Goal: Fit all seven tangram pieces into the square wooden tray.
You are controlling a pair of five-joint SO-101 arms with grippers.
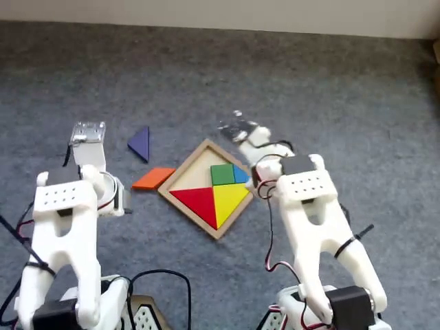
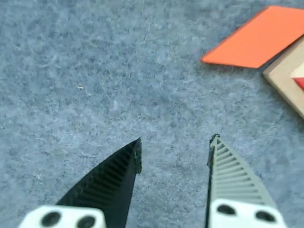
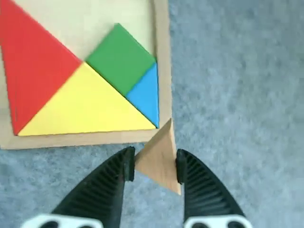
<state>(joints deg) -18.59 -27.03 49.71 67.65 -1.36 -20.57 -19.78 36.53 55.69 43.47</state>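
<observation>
Right wrist view: the right gripper [image 3: 154,161] is clamped on a tan triangle [image 3: 160,152], one finger on each slanted face, so the piece hangs point-forward and can be steered by its tip.
Triangle position: its tip sits at the outer corner of the tray [image 3: 162,71], right beside the blue triangle [image 3: 146,95]; I cannot tell whether it touches the rim or hovers over it.
Tray contents: red triangle [image 3: 33,71], yellow triangle [image 3: 88,104], green square [image 3: 121,59] and blue triangle lie packed edge to edge. That leaves one bare wooden area for the rest.
High view, tray: it lies corner-up as a diamond on the carpet [image 1: 206,69], with the filled half toward six o'clock and the bare half toward eleven.
Loose pieces: orange parallelogram [image 1: 153,178] at nine o'clock, against the rim; purple triangle [image 1: 141,143] at ten o'clock, apart from the tray.
Left gripper [image 2: 175,140]: spread wide over bare carpet with nothing between its fingers, near the parallelogram, probably ready for it.
Progress: four of seven seated, by my count.
Next: likely carrying the tan triangle across to the bare half.
</observation>
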